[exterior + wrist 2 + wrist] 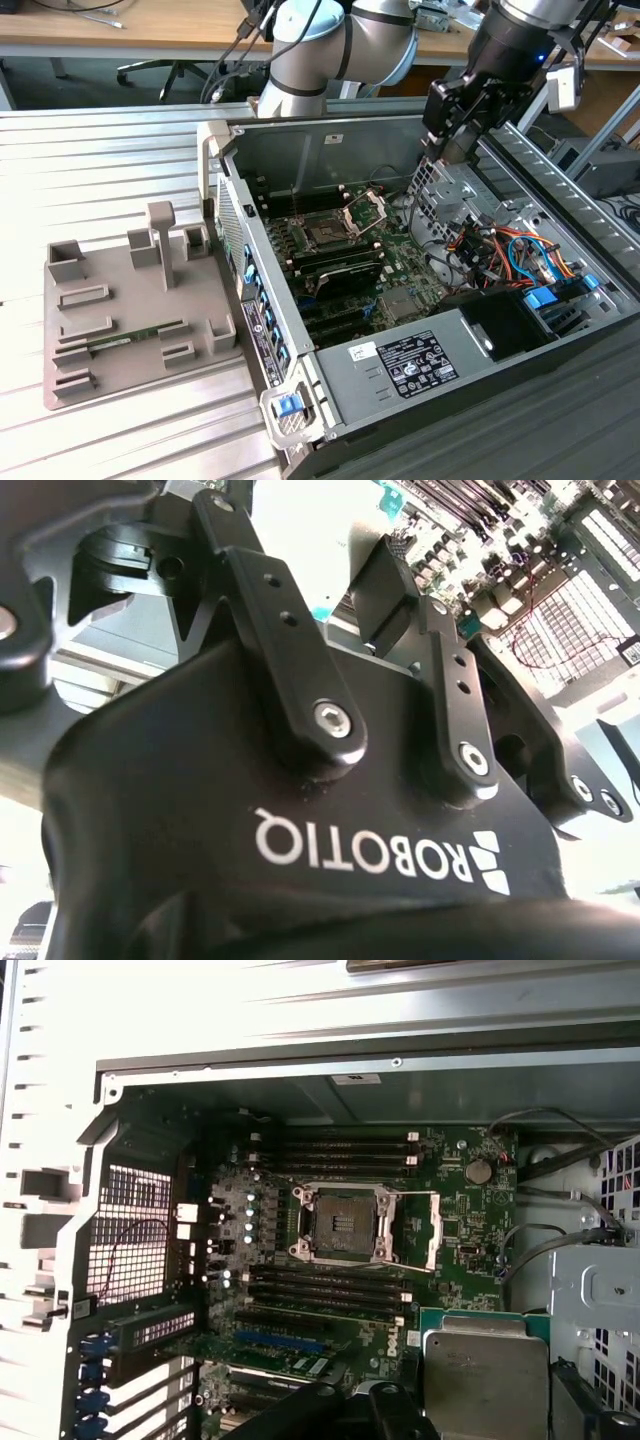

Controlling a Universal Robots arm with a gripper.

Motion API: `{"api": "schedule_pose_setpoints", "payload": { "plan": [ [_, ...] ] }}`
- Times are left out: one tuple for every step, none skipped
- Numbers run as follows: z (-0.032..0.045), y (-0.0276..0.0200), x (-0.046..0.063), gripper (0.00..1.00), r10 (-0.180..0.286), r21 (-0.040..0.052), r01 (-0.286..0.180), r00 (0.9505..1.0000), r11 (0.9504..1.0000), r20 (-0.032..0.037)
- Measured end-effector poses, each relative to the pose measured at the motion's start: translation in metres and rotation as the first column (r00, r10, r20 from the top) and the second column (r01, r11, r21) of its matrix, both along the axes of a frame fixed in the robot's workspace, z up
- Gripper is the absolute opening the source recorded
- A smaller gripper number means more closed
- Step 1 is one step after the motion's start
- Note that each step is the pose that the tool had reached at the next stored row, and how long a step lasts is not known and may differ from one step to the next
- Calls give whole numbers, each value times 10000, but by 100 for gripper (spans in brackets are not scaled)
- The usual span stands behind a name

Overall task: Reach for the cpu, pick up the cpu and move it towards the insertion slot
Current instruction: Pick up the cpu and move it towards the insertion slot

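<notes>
The cpu (485, 1375) is a pale silvery square with a thin green-tan rim, seen close up in the first wrist view. My gripper (451, 150) hangs above the open computer case at the exterior view's right, shut on the cpu (455, 152), which shows as a small flat tan plate at its tip. The insertion slot (325, 236) is a dark square socket in a silver frame on the motherboard, below the gripper and toward the exterior view's left. Its hinged bracket (365, 208) stands raised. In the first wrist view the insertion slot (345, 1222) lies open, apart from the cpu.
Long black memory slots (330, 1285) flank the socket. A drive cage (440, 190), coloured cables (505, 250) and a power supply (425, 362) crowd the case's right side. A grey fixture tray (110, 380) with a green memory stick (140, 335) lies on the ribbed table.
</notes>
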State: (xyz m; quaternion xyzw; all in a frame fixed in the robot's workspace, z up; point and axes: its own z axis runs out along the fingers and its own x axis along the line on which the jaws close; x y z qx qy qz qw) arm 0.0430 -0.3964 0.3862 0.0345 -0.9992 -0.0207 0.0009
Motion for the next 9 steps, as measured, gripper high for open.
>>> {"api": "schedule_pose_setpoints", "payload": {
  "plan": [
    [-5,0,0,55,0,0,0,10000,10000,0],
    [-9,0,0,55,0,0,0,10000,10000,0],
    [-15,0,0,55,0,0,0,10000,10000,0],
    [-24,0,0,55,0,0,0,10000,10000,0],
    [-32,0,0,55,0,0,0,10000,10000,0],
    [-36,0,0,55,0,0,0,10000,10000,0],
    [-40,0,-1,55,0,0,0,10000,10000,0],
    [-45,0,0,55,0,0,0,10000,10000,0],
    [-52,0,-1,55,0,-1,0,10000,10000,0]
  ]
}}
